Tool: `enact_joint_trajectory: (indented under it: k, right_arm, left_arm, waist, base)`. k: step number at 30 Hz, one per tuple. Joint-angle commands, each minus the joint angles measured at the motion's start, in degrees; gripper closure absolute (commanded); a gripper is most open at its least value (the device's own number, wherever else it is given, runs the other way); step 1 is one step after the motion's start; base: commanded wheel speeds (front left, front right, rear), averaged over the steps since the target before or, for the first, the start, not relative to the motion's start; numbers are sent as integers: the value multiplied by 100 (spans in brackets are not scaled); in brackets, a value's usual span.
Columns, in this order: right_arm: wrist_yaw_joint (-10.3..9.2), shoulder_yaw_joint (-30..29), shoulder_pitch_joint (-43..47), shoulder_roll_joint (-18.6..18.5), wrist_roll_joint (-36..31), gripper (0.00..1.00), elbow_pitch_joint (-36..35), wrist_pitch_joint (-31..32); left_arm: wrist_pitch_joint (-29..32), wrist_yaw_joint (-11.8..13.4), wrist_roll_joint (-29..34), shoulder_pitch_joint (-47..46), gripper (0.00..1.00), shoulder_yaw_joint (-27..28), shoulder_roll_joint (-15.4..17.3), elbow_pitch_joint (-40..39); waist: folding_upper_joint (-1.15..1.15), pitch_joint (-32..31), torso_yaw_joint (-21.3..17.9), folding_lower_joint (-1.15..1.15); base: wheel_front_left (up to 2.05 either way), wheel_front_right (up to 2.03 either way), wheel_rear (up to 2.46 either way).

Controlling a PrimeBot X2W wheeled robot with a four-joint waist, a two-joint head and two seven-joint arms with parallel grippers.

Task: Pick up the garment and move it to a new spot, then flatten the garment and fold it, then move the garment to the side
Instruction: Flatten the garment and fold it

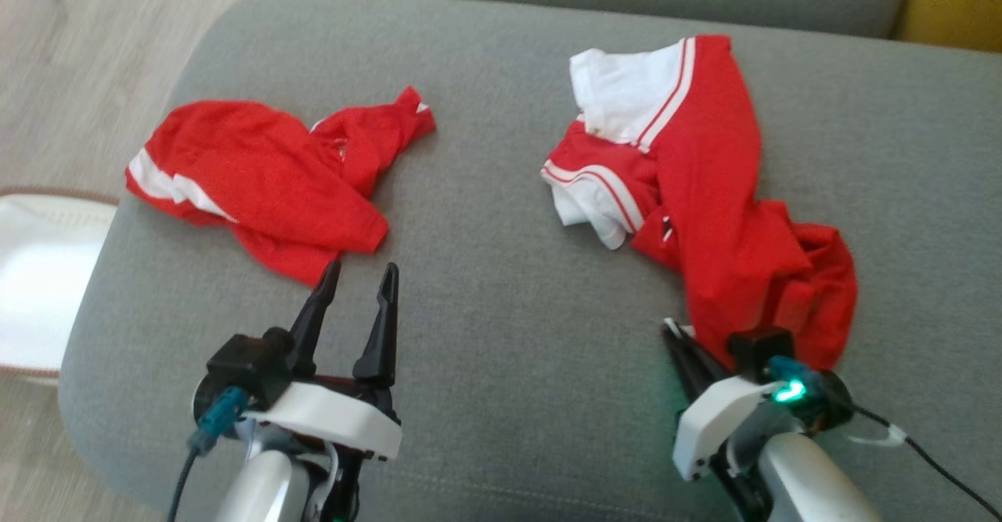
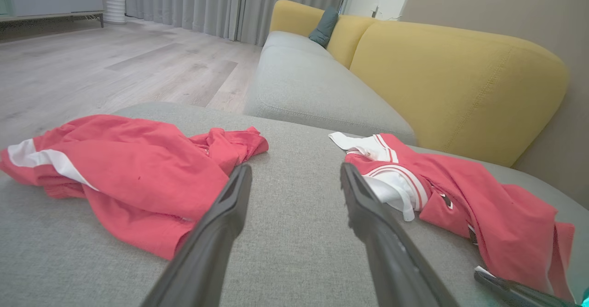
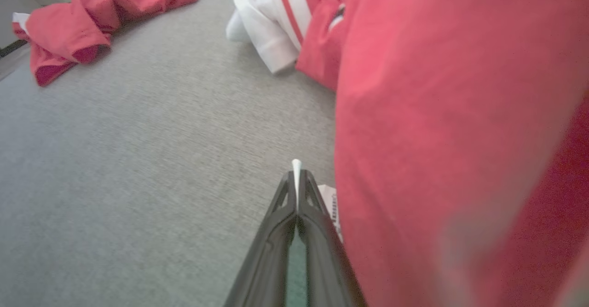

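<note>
Right gripper (image 3: pixel 297 178) was clamped tight, fingertips together on a sliver of white tag (image 3: pixel 296 164) at the near edge of the red-and-white shirt (image 1: pixel 704 193), which lay crumpled on the right of the grey cushion (image 1: pixel 485 271). Left gripper (image 1: pixel 362 268) stood wide apart, holding nothing, tips just short of the second red garment (image 1: pixel 250 178). I judged the shirt light, limp and prone to bunching. A tag alone looked a weak hold, so a hem or shoulder seam would serve better.
</note>
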Motion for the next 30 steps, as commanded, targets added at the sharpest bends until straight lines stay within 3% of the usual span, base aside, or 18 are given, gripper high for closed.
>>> enact_joint_trajectory:
  k: [1, 5, 8, 13, 19, 24, 30]
  right_arm:
    - [-5, 288, 6, 61, 75, 100, -293, -7]
    - [-5, 494, 83, 43, 207, 100, -674, 105]
    - [-5, 628, 184, -181, 373, 100, -1290, 273]
    - [-5, 437, 255, -899, 684, 100, -2662, 962]
    - [-5, -444, -236, -1867, 1035, 100, -3981, 2075]
    - [-5, -791, -1163, -2390, 1178, 100, -3857, 2508]
    - [-5, -441, -2442, -3068, 921, 100, -2902, 2552]
  left_arm:
    - [-70, 24, -4, -185, 0, 210, 22, -164]
    - [-70, 40, 13, -114, 0, 234, 22, -165]
    - [-70, 60, 27, -11, 0, 259, 22, -174]
    - [-70, 94, 42, 169, 0, 326, 22, -221]
    - [-70, 77, 20, 168, 0, 314, 22, -301]
    - [-70, 9, 17, 25, 0, 208, 22, -325]
    - [-70, -88, 14, -219, 0, 95, 22, -279]
  waist:
    - [0, -160, -117, 0]
    - [0, -326, -238, 0]
    - [0, -489, -364, 0]
    - [0, -650, -565, 0]
    - [0, -581, -698, 0]
    - [0, -322, -656, 0]
    - [0, 133, -367, 0]
  base:
    - [0, 0, 0]
    - [0, 0, 0]
    - [0, 0, 0]
    - [0, 0, 0]
    - [0, 0, 0]
    - [0, 0, 0]
    - [0, 0, 0]
